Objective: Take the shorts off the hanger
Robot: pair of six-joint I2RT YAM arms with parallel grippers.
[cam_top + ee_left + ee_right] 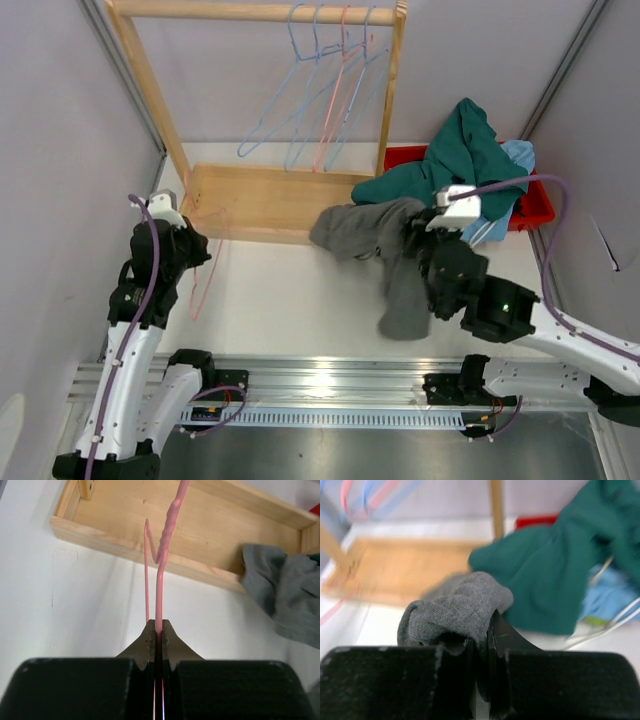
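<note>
L fingers point(150, 639) shut tight on pink hanger point(159, 587) wire, bare, well apart from cloth. R fingers point(501, 636) nipped shut on grey shorts point(460, 601) fold; rest hangs in air near red bin point(538, 208). Risk: small pinch, cloth slips w/ fast lift, or drags teal shorts point(465, 150) off bin.

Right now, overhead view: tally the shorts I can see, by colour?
Grey shorts: 1
Dark teal shorts: 1
Light blue shorts: 1
Total: 3
</note>
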